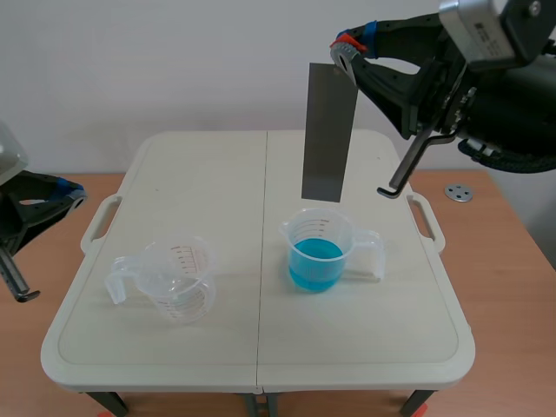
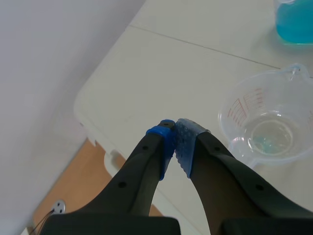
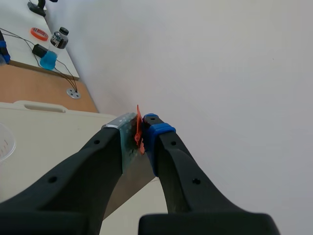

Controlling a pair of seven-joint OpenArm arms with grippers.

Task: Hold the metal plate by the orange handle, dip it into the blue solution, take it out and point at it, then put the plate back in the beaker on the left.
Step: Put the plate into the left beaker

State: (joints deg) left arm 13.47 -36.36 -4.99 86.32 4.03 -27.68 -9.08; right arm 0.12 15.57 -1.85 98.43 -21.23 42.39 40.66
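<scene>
The left gripper (image 2: 175,138), its fingers pressed together on nothing, moves at the left, well above the height of the bench (image 1: 208,165). Two beakers stand there: an empty beaker (image 1: 178,282) at left, a beaker of blue solution (image 1: 317,254) at right. One metal plate (image 1: 328,130) hangs above the latter, long axis vertical, free end pointing down, its orange handle (image 3: 139,129) pinched by the right gripper (image 1: 347,50).

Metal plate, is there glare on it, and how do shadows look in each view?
Scene view: the metal plate is evenly grey, no hot spot; the beaker of blue solution and the empty beaker cast only faint, soft shadows. Right wrist view: the plate is darker under the right end effector. Left wrist view: small pale glints on the empty beaker's rim.
</scene>
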